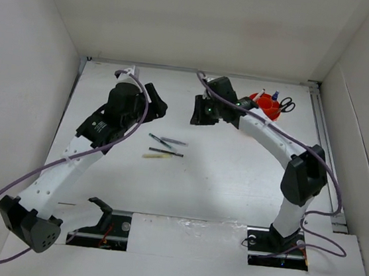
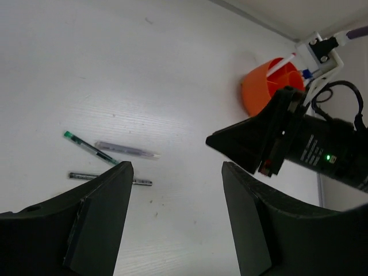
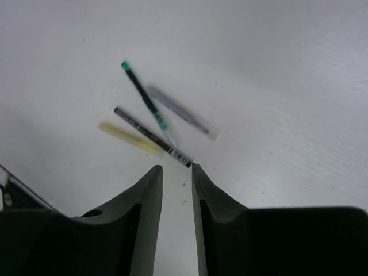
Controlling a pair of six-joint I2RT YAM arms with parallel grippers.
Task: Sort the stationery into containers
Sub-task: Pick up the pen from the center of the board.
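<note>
Several pens lie together mid-table: a green-capped dark pen (image 3: pixel 144 98), a grey pen (image 3: pixel 178 109), a black pencil (image 3: pixel 150 136) and a pale yellow stick (image 3: pixel 127 137). They also show in the top view (image 1: pixel 165 148). The orange organiser cup (image 1: pixel 267 106) stands at the far right with a white red-tipped pen (image 2: pixel 282 64) in it. Black scissors handles (image 1: pixel 285 105) show at its right rim. My left gripper (image 2: pixel 177 172) is wide open and empty, above the table just beyond the pens. My right gripper (image 3: pixel 177 168) is open by a narrow gap, empty, high above the table beyond the pens.
White walls close in the table on the left, back and right. My right gripper's dark body (image 2: pixel 270 138) hangs close in front of my left gripper. A metal rail (image 1: pixel 326 127) runs along the table's right edge.
</note>
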